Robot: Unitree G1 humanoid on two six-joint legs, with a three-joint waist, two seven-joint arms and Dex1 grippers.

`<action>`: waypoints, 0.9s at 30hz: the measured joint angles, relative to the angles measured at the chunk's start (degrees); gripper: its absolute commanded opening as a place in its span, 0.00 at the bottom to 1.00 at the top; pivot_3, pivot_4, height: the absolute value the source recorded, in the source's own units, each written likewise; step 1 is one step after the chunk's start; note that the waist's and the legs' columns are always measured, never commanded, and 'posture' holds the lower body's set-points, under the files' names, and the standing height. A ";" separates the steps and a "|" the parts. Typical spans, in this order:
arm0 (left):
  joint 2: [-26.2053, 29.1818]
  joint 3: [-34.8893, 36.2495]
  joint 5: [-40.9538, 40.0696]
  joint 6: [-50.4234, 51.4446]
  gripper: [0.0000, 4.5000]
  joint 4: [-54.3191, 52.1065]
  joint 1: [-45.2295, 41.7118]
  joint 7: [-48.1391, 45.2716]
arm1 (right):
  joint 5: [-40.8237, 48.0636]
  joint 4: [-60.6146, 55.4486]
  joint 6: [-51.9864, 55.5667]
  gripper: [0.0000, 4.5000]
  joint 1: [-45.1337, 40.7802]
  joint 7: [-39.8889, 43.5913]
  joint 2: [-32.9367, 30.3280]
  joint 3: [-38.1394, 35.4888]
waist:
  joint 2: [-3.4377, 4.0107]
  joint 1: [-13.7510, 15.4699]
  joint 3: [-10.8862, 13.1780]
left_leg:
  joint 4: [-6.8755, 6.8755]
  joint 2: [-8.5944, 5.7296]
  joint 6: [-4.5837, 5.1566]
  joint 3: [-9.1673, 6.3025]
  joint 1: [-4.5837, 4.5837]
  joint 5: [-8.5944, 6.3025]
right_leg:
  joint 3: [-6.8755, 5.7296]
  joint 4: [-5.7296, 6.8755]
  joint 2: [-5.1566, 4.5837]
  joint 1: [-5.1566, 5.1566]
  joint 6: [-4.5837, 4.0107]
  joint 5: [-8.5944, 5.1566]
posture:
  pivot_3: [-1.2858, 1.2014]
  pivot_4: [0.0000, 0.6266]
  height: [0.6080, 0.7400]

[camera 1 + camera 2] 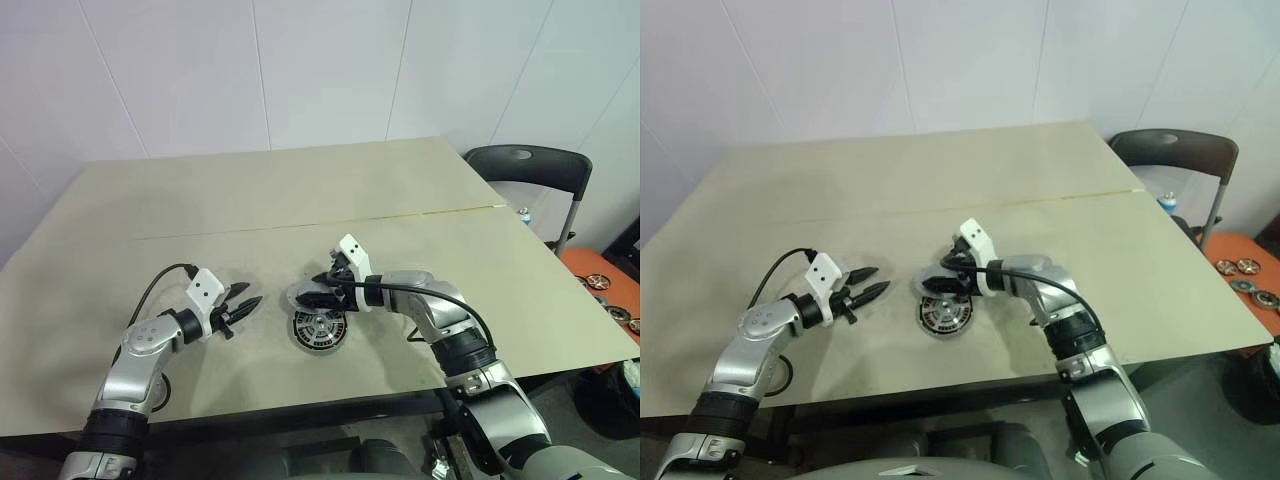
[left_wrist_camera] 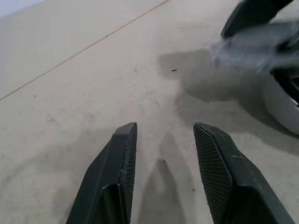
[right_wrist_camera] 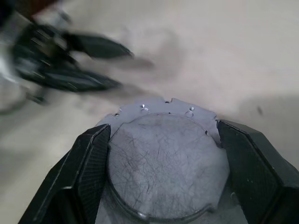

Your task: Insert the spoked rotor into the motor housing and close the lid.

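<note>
The spoked rotor, a black ring with silver spokes, lies inside the motor housing on the table, and the housing's pale rim shows around it. Just above the housing's far left side my right gripper is shut on the lid, a grey disc with a notched rim. The lid sits between both fingers, slightly tilted. To the left of the housing my left gripper stands open and holds nothing, a little above the table. The left wrist view has the housing's rim past the open fingers.
The tan table has a seam line across its middle. A black chair stands past the right corner. Off the right edge an orange surface carries several round parts. The table's front edge lies close below both arms.
</note>
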 measured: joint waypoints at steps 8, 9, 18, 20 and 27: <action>0.04 0.02 -0.01 -0.07 0.46 0.05 0.30 -0.04 | -2.95 -2.17 -10.94 0.72 2.63 7.87 -6.91 6.14 | 0.00 0.12 0.02 | 0.01 0.00 0.01 0.01 -0.01 -0.01 | -0.04 -0.04 -0.02 0.02 0.02 -0.01 | 0.52 0.00 1.00; 0.06 0.02 0.00 -0.07 0.46 0.05 0.30 -0.05 | -3.95 -1.95 -11.95 0.72 3.24 8.17 -7.62 6.95 | -0.01 0.12 0.02 | 0.01 0.00 0.01 0.00 -0.01 -0.01 | -0.03 -0.04 -0.02 0.02 0.02 -0.01 | 0.52 0.00 1.00; 0.17 0.00 0.00 -0.07 0.46 0.10 0.25 -0.49 | -6.88 -2.16 -19.26 0.72 4.09 14.06 -12.23 10.58 | -0.06 1.17 -0.01 | 0.03 0.00 0.06 -0.04 0.09 -0.04 | -0.10 -0.19 -0.02 0.23 0.03 -0.02 | 0.52 0.00 1.00; 0.18 0.00 0.00 -0.07 0.46 0.17 0.24 -0.67 | -6.48 -2.16 -18.74 0.72 4.19 14.76 -12.46 10.15 | -0.06 1.52 -0.01 | 0.01 0.01 0.08 -0.06 0.08 -0.05 | -0.10 -0.23 -0.02 0.21 0.03 -0.02 | 0.52 0.00 1.00; 0.18 -0.01 0.02 -0.07 0.46 0.17 0.08 -1.09 | -7.17 -3.30 -21.22 0.72 4.78 16.33 -14.08 10.96 | -0.06 1.70 -0.03 | -0.02 -0.04 0.32 -0.06 0.02 -0.20 | -0.11 -0.58 -0.09 0.29 0.03 -0.02 | 0.52 0.00 1.00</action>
